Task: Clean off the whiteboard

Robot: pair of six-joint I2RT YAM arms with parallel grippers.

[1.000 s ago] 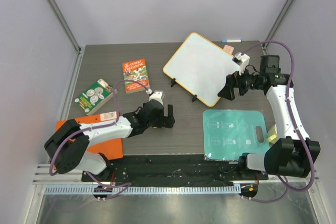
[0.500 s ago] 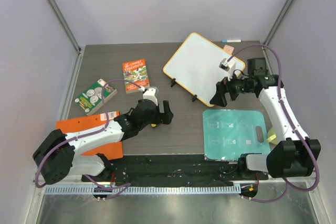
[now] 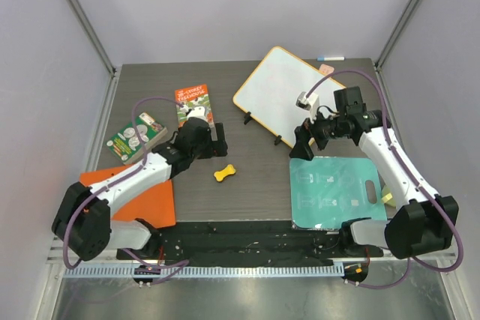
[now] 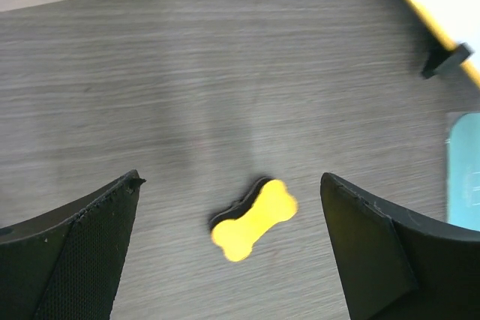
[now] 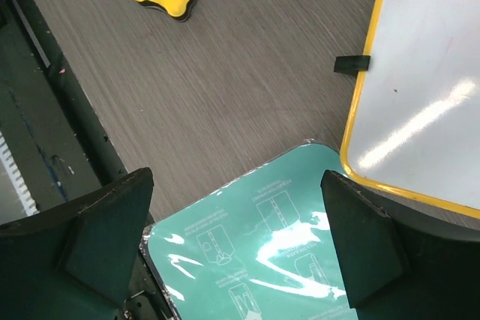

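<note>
Orange-yellow trim is seen around the whiteboard [image 3: 289,95], which is located at the far right of the tabletop [image 3: 255,185], turned at an angle and fitted with small black stand feet along its near-left edge. Faint pink marks are visible on its white surface in the right wrist view [image 5: 427,73]. A teal mat [image 3: 335,191] with a handle hole is laid flat just nearer than the whiteboard. The right end effector [image 3: 304,144] is held above the gap between the whiteboard's near edge and the mat; its fingers are spread apart and nothing is gripped [image 5: 236,177]. A yellow bone-shaped eraser [image 3: 224,173] with a dark underside is lying on the bare tabletop, well apart from the whiteboard. The left end effector [image 3: 210,134] is positioned near an orange-covered book [image 3: 195,109], just beyond the eraser. In the left wrist view its fingers are set wide apart [image 4: 229,185] and empty, with the eraser [image 4: 253,219] framed between them on the tabletop. A green book [image 3: 135,137] is placed further left.
</note>
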